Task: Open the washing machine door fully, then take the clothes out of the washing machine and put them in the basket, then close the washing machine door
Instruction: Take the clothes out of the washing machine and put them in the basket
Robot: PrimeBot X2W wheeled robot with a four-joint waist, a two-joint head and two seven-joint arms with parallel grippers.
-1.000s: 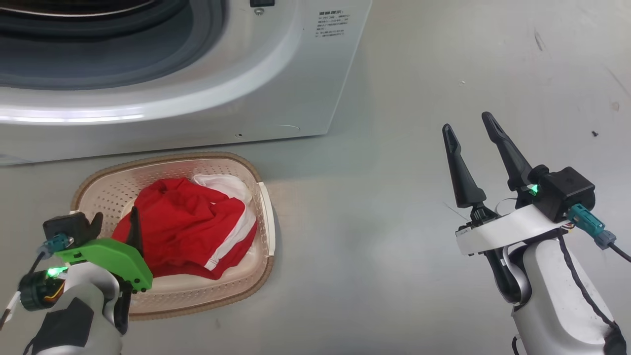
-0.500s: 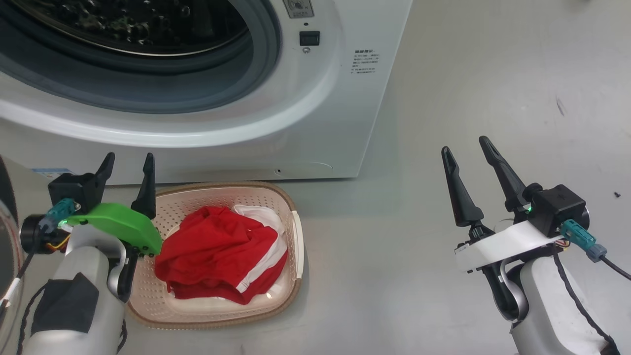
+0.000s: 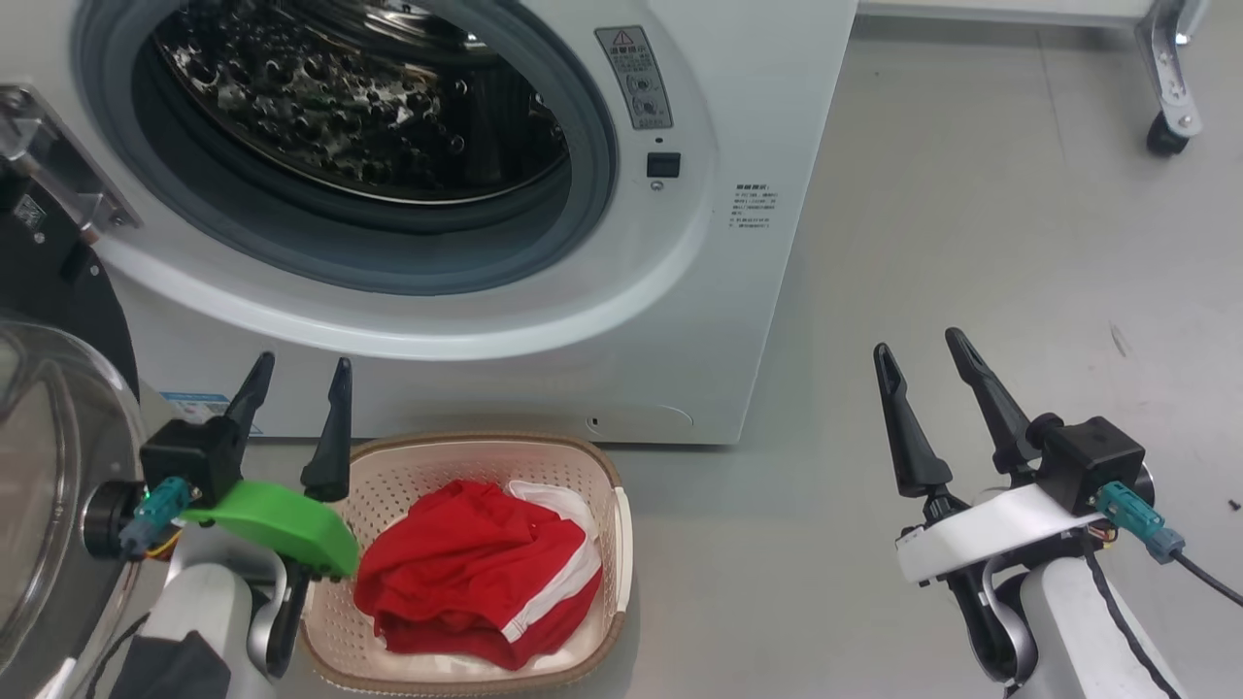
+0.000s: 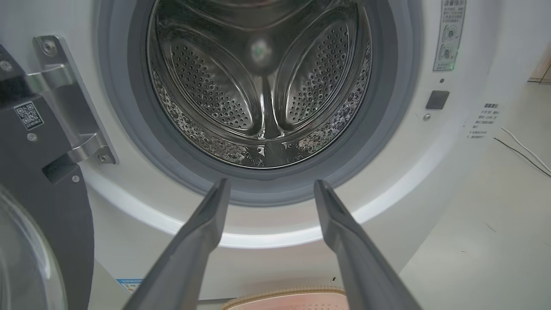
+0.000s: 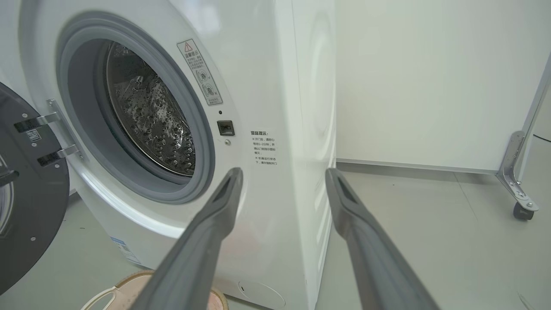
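The washing machine (image 3: 757,116) stands with its steel drum (image 4: 262,86) bare inside. Its black door (image 3: 49,466) hangs swung open at the left, hinge side showing (image 4: 38,206). The red and white clothes (image 3: 476,573) lie heaped in the cream basket (image 3: 505,445) on the floor before the machine. My left gripper (image 3: 302,361) is open and holds nothing, above the basket's left rear corner, and points at the drum opening (image 4: 272,183). My right gripper (image 3: 918,342) is open too, out over the floor to the right, facing the machine's front corner (image 5: 284,171).
A metal frame leg with a black caster (image 3: 1165,126) stands at the far right, near a white wall panel (image 5: 430,77). Thin cables (image 4: 521,150) lie on the grey floor (image 3: 971,243) right of the machine. The open door takes up the room at my left.
The head camera has tilted up, bringing the drum opening and the door into view. My left gripper has risen straight up. Both stay open.
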